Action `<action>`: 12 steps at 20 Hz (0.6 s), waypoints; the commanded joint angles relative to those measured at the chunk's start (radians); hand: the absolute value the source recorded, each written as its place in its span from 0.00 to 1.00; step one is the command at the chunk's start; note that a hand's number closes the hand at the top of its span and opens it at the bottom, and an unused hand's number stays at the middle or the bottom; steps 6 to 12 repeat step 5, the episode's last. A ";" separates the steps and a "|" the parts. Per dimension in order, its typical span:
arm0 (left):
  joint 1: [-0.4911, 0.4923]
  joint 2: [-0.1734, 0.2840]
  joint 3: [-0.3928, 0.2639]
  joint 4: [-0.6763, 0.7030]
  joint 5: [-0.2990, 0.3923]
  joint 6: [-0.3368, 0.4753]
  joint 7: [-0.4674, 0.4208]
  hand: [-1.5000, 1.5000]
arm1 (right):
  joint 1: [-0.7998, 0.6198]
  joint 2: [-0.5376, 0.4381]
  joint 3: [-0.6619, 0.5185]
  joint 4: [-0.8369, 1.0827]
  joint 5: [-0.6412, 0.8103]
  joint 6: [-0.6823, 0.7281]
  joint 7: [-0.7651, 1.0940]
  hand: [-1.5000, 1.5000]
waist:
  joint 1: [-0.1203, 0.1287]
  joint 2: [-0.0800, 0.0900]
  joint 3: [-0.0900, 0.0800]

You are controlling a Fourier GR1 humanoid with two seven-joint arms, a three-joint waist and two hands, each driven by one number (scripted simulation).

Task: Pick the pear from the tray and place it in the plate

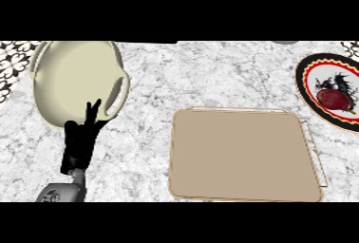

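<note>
Resting at the near left, the left robot hand (82,137) is seen released, fingers up; the right is out of view. Farther right, the pear (334,98) lies in the plate (306,90) — it could roll if nudged — beyond the bare tray (242,159).

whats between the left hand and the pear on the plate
In the head view, the tan tray lies between the left hand and the pear on the plate, with bare marble counter around it.
</note>
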 commanded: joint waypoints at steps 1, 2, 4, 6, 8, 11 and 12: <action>-0.019 -0.014 -0.002 0.030 -0.011 0.015 0.001 0.50 | 0.021 -0.012 -0.010 0.000 -0.009 -0.007 -0.011 0.00 | -0.003 0.006 0.001; -0.007 -0.010 0.004 0.013 -0.001 0.009 -0.002 0.50 | 0.049 0.004 -0.021 0.006 -0.018 -0.012 -0.035 0.00 | -0.004 0.003 0.001; -0.008 -0.024 -0.003 0.014 0.001 0.012 -0.004 0.50 | 0.027 -0.012 0.001 0.004 0.004 -0.032 0.013 0.00 | 0.004 0.002 0.000; 0.025 -0.001 0.006 -0.004 0.001 0.002 -0.007 0.50 | 0.076 0.004 -0.013 0.005 -0.009 -0.042 -0.037 0.00 | -0.001 -0.001 0.000; 0.025 -0.001 0.006 -0.004 0.001 0.002 -0.007 0.50 | 0.076 0.004 -0.013 0.005 -0.009 -0.042 -0.037 0.00 | -0.001 -0.001 0.000; 0.025 -0.001 0.006 -0.004 0.001 0.002 -0.007 0.50 | 0.076 0.004 -0.013 0.005 -0.009 -0.042 -0.037 0.00 | -0.001 -0.001 0.000; 0.025 -0.001 0.006 -0.004 0.001 0.002 -0.007 0.50 | 0.076 0.004 -0.013 0.005 -0.009 -0.042 -0.037 0.00 | -0.001 -0.001 0.000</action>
